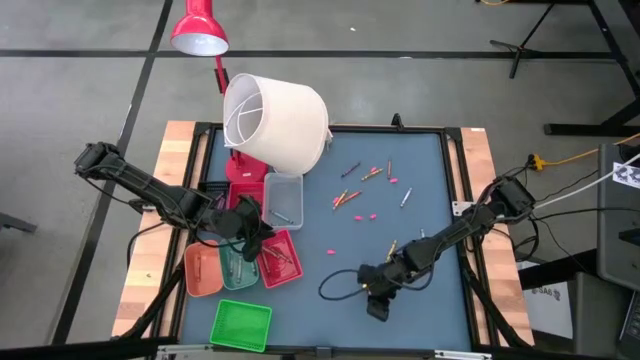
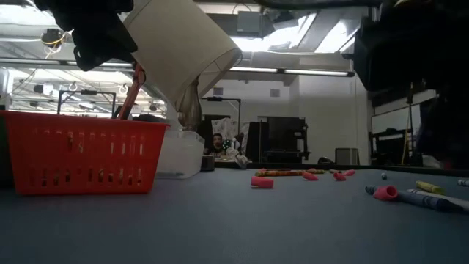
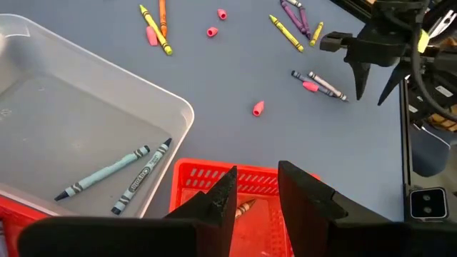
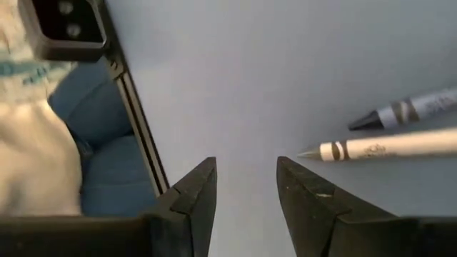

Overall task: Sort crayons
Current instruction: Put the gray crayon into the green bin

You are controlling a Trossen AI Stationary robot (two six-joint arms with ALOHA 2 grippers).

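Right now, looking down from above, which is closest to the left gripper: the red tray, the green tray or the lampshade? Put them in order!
From the left gripper:
1. Red tray, right beside it.
2. Green tray, at the table's near edge.
3. Lampshade, at the far edge.

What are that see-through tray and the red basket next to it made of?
The clear tray looks like smooth, glossy plastic: it is translucent, with rounded moulded corners, and two crayons lie inside it. The red basket also looks like moulded plastic, judging by its even colour and rows of slots, with a duller finish.
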